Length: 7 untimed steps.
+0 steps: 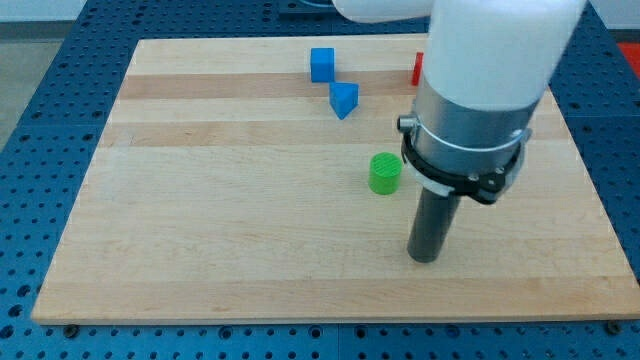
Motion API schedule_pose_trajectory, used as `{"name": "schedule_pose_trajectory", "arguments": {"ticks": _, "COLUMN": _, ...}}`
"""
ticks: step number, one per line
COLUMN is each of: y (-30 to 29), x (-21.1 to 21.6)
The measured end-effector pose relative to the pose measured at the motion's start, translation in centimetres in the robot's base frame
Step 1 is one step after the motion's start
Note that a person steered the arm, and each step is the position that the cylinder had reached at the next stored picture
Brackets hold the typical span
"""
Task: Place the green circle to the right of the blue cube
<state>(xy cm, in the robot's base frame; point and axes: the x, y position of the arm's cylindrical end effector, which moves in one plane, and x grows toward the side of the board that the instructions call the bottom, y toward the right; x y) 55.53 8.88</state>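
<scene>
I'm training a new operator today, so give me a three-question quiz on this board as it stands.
1. True or false: my tip touches the green cylinder.
2. Which block lies nearest the green cylinder? A) blue cube B) blue wedge-shaped block C) red block
3. Fill in: the arm hides most of the ____ block at the view's top.

Key:
1. False; the tip stands apart, toward the view's bottom right of the cylinder.
2. B
3. red
</scene>
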Motion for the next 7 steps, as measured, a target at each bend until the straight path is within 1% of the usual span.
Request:
{"name": "schedule_pose_trajectory", "arguments": {"ticks": 1, "y": -1.1, "x": -2.9}}
{"name": "schedule_pose_trajectory", "arguments": {"ticks": 3, "y": -2.4, "x": -4.0}}
{"name": "schedule_pose_trajectory", "arguments": {"ticks": 4, "y": -2.8, "x": -7.4}}
{"name": "schedule_pose_trajectory", "arguments": {"ticks": 6, "y": -3.4, "x": -15.6}}
{"name": "schedule_pose_trajectory", "arguments": {"ticks": 7, "y": -3.5, "x": -15.9}}
